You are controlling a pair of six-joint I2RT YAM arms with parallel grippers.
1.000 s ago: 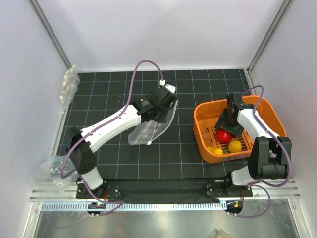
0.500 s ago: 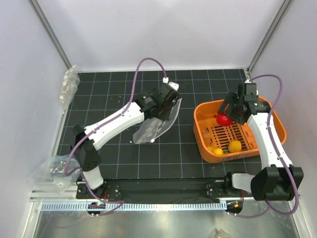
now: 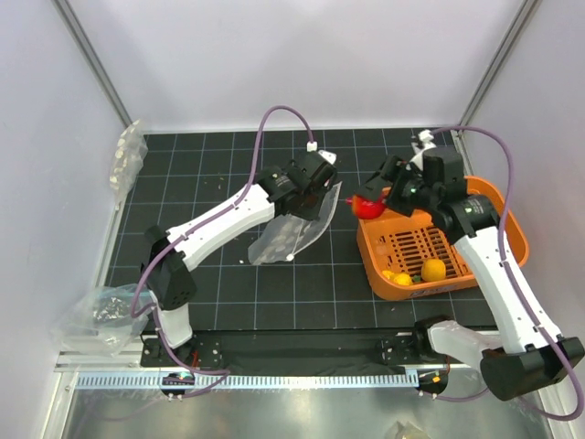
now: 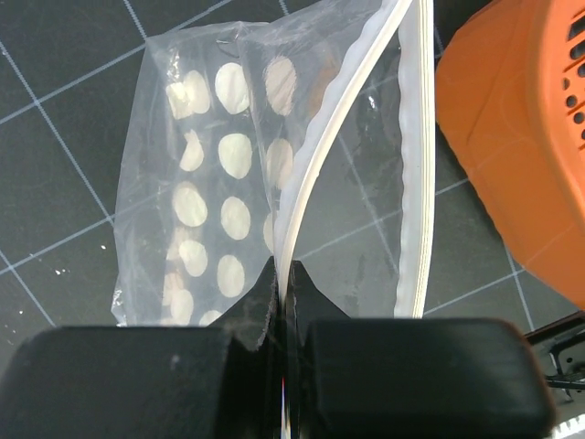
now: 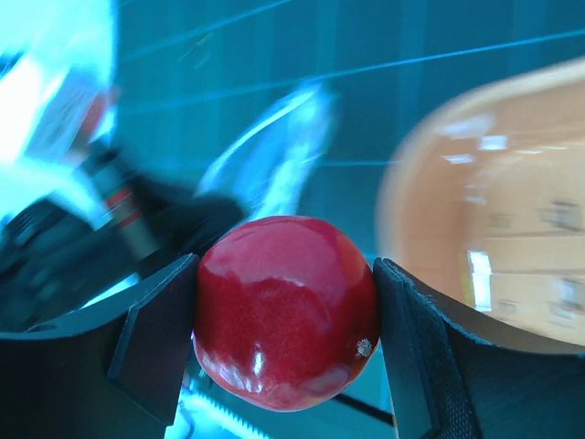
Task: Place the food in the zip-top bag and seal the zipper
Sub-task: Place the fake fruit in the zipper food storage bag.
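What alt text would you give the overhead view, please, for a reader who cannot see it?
The right gripper holds a red toy fruit between its fingers at the edge of the orange basket nearest the white-dotted clear bag. The left gripper is shut on the bag's edge, above the black gridded table. Yellow fruits lie in the basket.

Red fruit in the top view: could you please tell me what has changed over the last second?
The right claw, already gripping the red fruit, lifted it out of the orange basket and carried it left, toward the zip-top bag. The left claw stayed shut on the zipper. The yellow fruits stayed in the basket.
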